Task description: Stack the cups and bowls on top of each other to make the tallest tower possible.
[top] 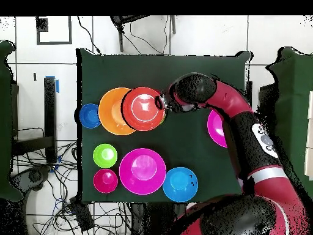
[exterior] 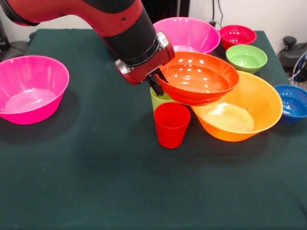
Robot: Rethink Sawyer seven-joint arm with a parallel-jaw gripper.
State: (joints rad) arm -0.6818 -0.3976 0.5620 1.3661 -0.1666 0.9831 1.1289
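My gripper (exterior: 156, 85) is shut on the left rim of the medium red-orange bowl (exterior: 199, 79) and holds it tilted in the air, partly over the big orange bowl (exterior: 244, 112). In the overhead view the gripper (top: 162, 101) holds the red-orange bowl (top: 143, 109), which overlaps the orange bowl (top: 113, 111). The red cup (exterior: 171, 124) stands upright in front of the lime green cup (exterior: 159, 99), just below the gripper. Both cups are hidden in the overhead view.
One big pink bowl (exterior: 31, 88) sits far left and another (exterior: 189, 33) at the back. The small magenta-red bowl (exterior: 237, 34), green bowl (exterior: 246, 57) and dark blue bowl (exterior: 292, 103) lie at the right. The light blue bowl (top: 180, 183) shows only from overhead.
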